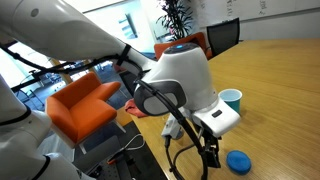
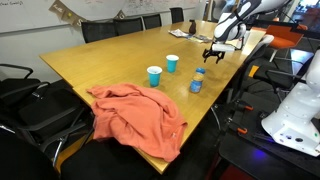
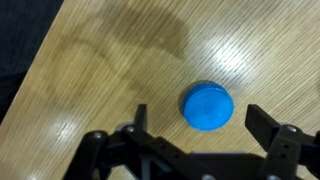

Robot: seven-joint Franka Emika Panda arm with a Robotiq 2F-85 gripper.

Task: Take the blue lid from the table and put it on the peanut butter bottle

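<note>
**A:** quick q, where's your claw (image 3: 198, 114) at rn?

**B:** wrist view says jaws spread wide, nothing in them; the blue lid (image 3: 208, 105) lies flat on the table (image 3: 90, 60), btw the two fingers (image 3: 262, 125), a bit nearer the one on the pic's right; no contact w/ either afaict; how high you are over it, can't tell.

**A:** and from outside?

**B:** in an exterior view the lid (image 1: 238, 160) sits on the wood just beside your claw, w/ a light-blue cup (image 1: 231, 100) standing upright further back; the peanut butter bottle (image 2: 196, 85) stands upright near the table's edge, apart from the claw, no lid on it that I can make out, pic's too small tbh; two light-blue cups (image 2: 154, 75) stand near it, further in; an orange cloth (image 2: 135, 118) is heaped at the near corner.
</note>
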